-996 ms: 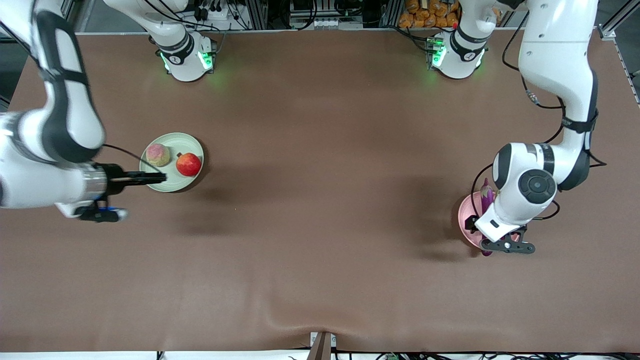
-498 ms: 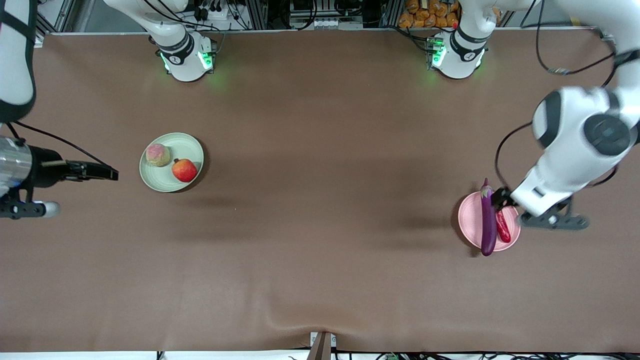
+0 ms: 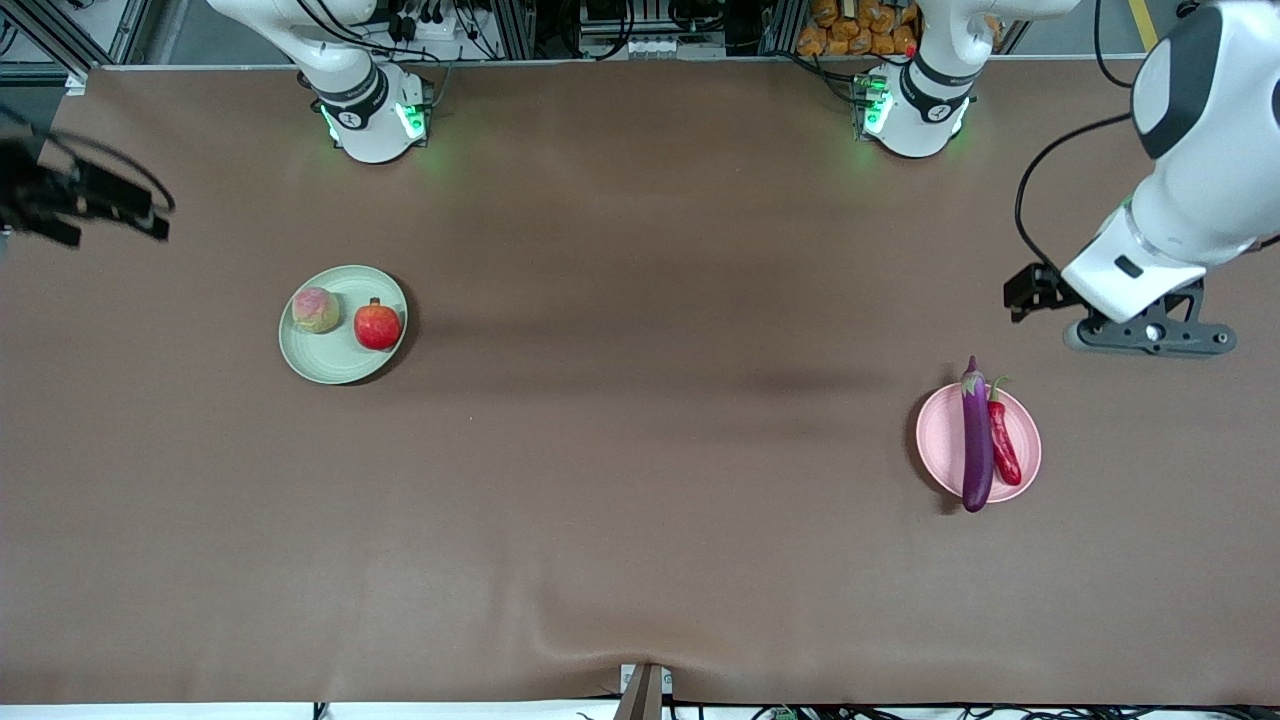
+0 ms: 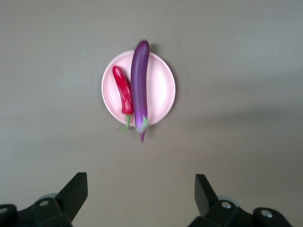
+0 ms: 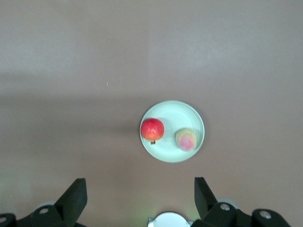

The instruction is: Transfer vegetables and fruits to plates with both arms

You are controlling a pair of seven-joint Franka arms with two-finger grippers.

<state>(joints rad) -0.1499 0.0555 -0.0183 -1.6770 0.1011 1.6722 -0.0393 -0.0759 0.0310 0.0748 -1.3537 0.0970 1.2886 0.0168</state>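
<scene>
The pale green plate holds the mottled pink-and-green fruit and the shiny red pomegranate-like fruit. The pale pink plate holds the purple eggplant and the red chili side by side. My left gripper is up in the air, open and empty, off the pink plate toward the robots' bases. My right gripper is up over the table's edge at the right arm's end, open and empty. The left wrist view shows the eggplant, chili and pink plate; the right wrist view shows the green plate with both fruits.
The two arm bases with green lights stand along the table's edge farthest from the front camera. The brown table cover has a wrinkle near the front edge.
Both grippers have lifted away from the plates, the right toward the table's edge, the left toward the bases' side. The red round fruit has shifted a little on the green plate.
</scene>
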